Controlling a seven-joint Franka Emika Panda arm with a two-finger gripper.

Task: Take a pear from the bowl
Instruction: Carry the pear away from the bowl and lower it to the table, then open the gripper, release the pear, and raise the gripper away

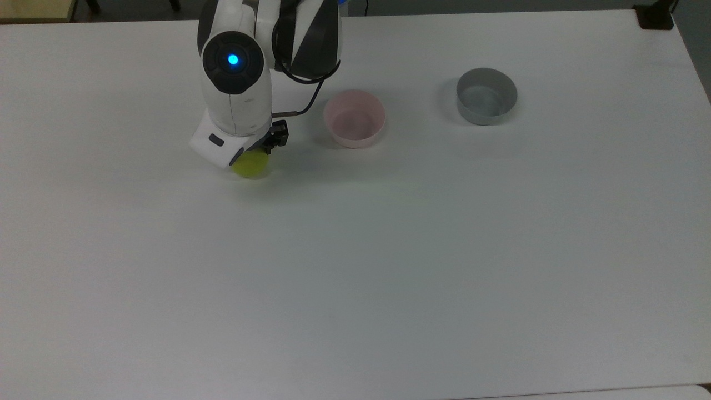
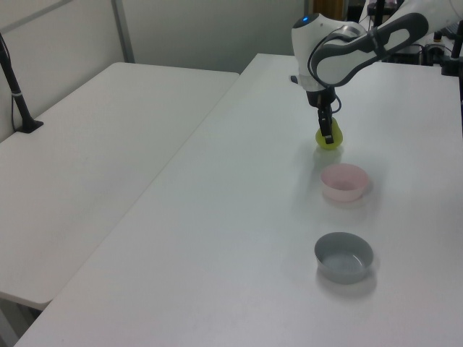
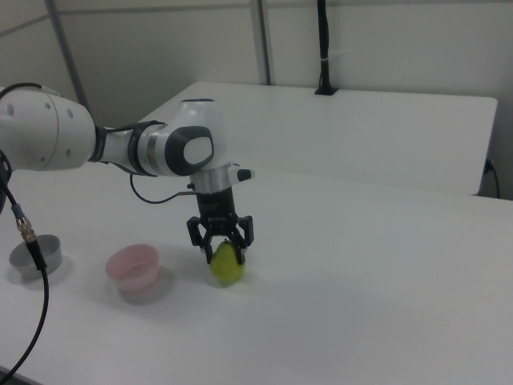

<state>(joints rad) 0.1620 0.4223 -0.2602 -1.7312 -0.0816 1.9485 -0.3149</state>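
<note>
- The right view is showing the pincer (image 3: 223,248) pointing straight down, its two dark fingers (image 3: 240,241) clamping the upper part of the pear (image 3: 227,265), whose base is sitting at or just above the counter (image 3: 361,305)
- The top view is hiding most of that grip under the white arm body (image 1: 236,89); the pear (image 1: 251,165) is peeking out below it, to the top view's left of the pink bowl (image 1: 354,119) and apart from it
- The left view is placing the pear (image 2: 329,137) just beyond the pink bowl (image 2: 344,181), with the grey bowl (image 2: 343,257) nearer the camera
- The counter is lying white and plain; a second white table (image 2: 94,144) is standing beside it, with pale partition walls (image 3: 385,40) behind
</note>
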